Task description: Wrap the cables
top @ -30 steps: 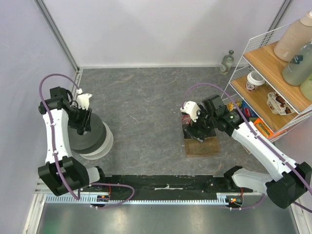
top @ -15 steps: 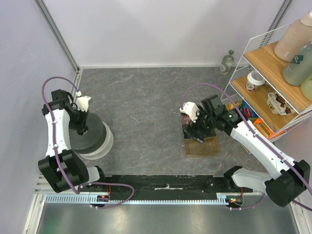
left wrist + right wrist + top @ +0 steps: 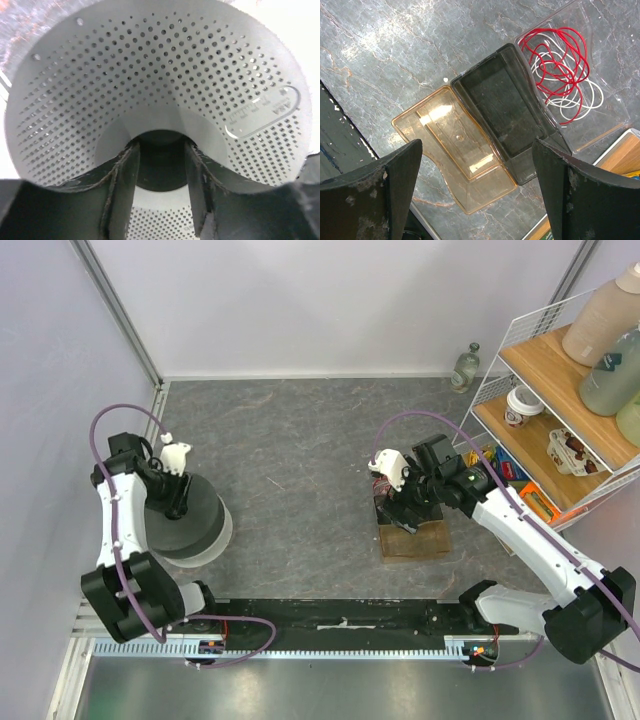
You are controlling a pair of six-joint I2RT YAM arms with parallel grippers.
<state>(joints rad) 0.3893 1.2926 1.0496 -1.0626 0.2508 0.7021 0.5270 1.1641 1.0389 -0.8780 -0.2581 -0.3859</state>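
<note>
The red wire (image 3: 555, 60) lies in a clear tray (image 3: 612, 100), mixed up with a white wire (image 3: 580, 107). The tray sits just beside a dark box (image 3: 505, 110). An orange lid (image 3: 445, 135) lies open on the other side of the box.

The right gripper (image 3: 477, 150) hangs above them. Its fingers are spread wide with nothing between them, likely so it can come down on the wire. The left gripper (image 3: 161, 150) is well apart from all this, down over a gray bowl (image 3: 150, 65) full of little holes. Its fingers are apart too and hold nothing, but it seems to be working at the bowl.

The red wire is a bunch of loose loops, so it does not point any one way, and I cannot pick out its ends. The bunch is longer one way than the other: it stretches along the long side of the tray.
</note>
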